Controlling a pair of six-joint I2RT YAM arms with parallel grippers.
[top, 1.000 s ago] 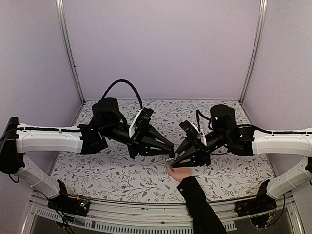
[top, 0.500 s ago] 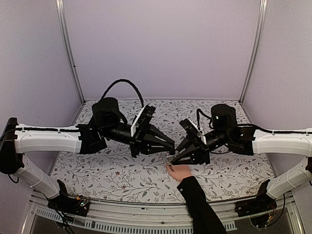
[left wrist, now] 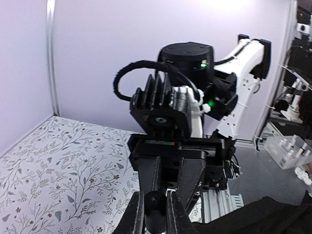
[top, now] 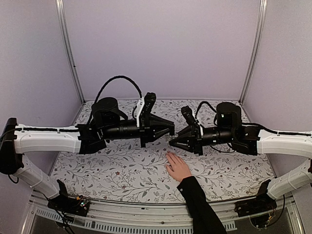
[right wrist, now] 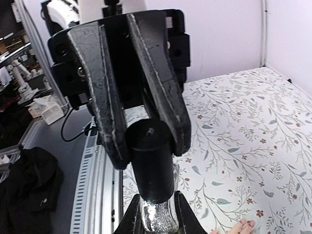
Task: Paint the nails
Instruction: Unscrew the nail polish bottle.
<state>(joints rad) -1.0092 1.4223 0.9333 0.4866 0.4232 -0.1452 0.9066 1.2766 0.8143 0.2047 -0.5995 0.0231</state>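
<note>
- While the hand (top: 178,168) is lying flat on the table (top: 122,165) nearest my bases, its nails (top: 169,156) are pointing toward my claws, tiny, hard, slick; I am judging them nothing to grip, only to brush lightly.
- Just beyond and above, my right claw (top: 173,142) is clamping the bottle (right wrist: 158,217), and my left claw (top: 171,130) is pinching its cap (right wrist: 148,146).

Both arms wear white tubular shells, the left arm (top: 46,139) and the right arm (top: 285,144) alike, joined by black drum-shaped joint housings (top: 106,108). A black corrugated cable (top: 117,79) arches from the left wrist. The black wedge-fingered left claw (right wrist: 150,146) has scuffed, pale-worn edges. A black ribbed block (left wrist: 155,95) and small green lights (left wrist: 202,64) mark the right arm.
</note>
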